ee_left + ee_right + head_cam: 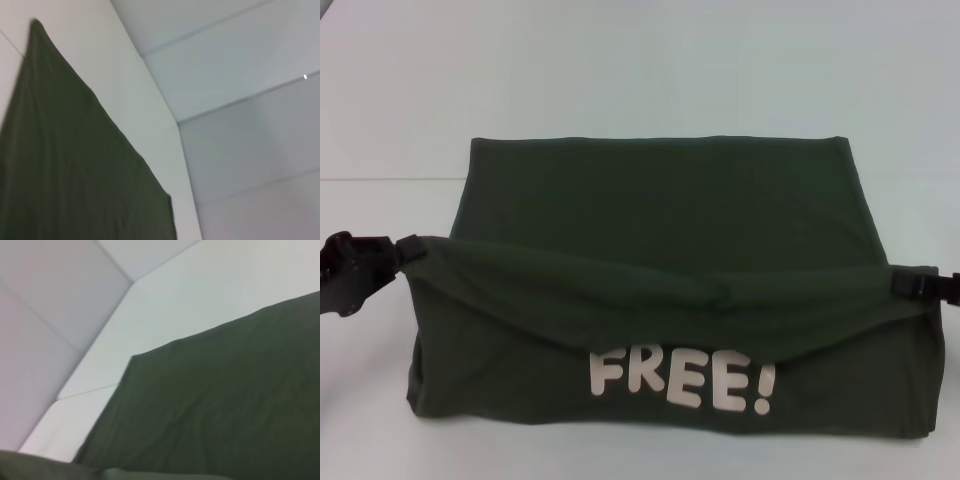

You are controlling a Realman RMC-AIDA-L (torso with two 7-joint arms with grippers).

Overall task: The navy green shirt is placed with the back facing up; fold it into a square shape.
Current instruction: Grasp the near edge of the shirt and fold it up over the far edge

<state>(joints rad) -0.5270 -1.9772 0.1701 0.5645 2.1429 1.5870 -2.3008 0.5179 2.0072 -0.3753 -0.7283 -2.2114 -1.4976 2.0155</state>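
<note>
The navy green shirt (660, 190) lies spread on the white table (620, 70). Its near part is lifted off the table, and the raised side shows the pale lettering "FREE!" (682, 381). My left gripper (405, 248) is shut on the left end of the raised edge. At the right end of that edge, my right gripper (903, 283) is shut on the cloth too. Between them the edge sags in the middle. The left wrist view shows plain green cloth (65, 165), and so does the right wrist view (225, 405); neither shows fingers.
White tabletop surrounds the shirt on the far side and on both flanks. In the wrist views pale walls (240, 60) rise beyond the table's far edge (90, 390).
</note>
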